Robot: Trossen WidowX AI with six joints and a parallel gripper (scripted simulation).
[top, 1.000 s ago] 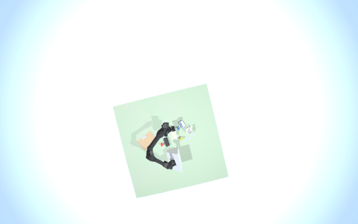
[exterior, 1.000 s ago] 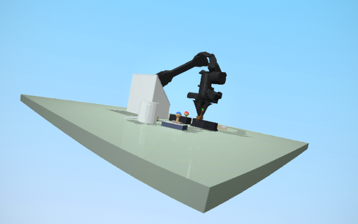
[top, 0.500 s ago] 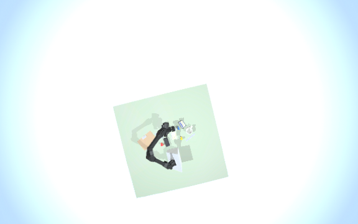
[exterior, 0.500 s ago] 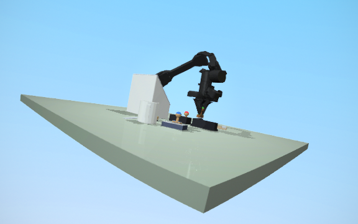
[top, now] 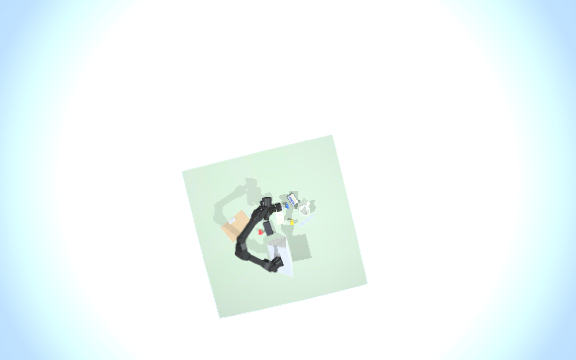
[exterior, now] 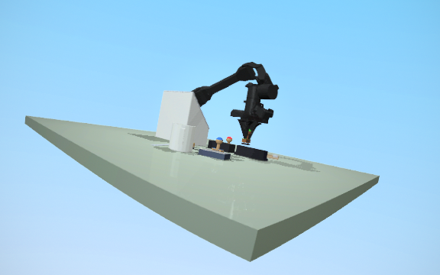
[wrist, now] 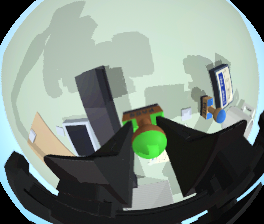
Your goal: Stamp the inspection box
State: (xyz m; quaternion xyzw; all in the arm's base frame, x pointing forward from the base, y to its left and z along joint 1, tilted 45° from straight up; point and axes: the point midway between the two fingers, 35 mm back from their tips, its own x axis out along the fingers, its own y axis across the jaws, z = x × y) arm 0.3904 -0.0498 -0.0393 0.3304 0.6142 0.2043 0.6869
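My gripper [exterior: 246, 138] [wrist: 144, 123] is shut on the green-knobbed stamp [exterior: 250, 131] [wrist: 149, 144]. The stamp hangs above the bench, its wooden base away from the wrist camera; lettering on it is too blurred to read. A pale card [top: 280, 217] lies mostly hidden behind the stamp in the wrist view. The dark ink pad [top: 268, 228] [wrist: 80, 137] shows a white rim at the left of the wrist view. The blue-knobbed stamp [exterior: 219, 142] [wrist: 219, 116] stands near the labelled blue box. The red-knobbed stamp [top: 260, 232] [exterior: 229, 139] is beside the pad. The inspection box cannot be made out.
A tall dark block [exterior: 251, 152] [wrist: 95, 95] stands close to the held stamp. A labelled blue box [top: 293, 200] [exterior: 214, 154] [wrist: 222, 85] and a white cup [top: 304, 209] [exterior: 182, 139] are to the right overhead. A tan sheet [top: 237, 225] [wrist: 48, 137] lies left. A yellow item [top: 292, 222] is near the card.
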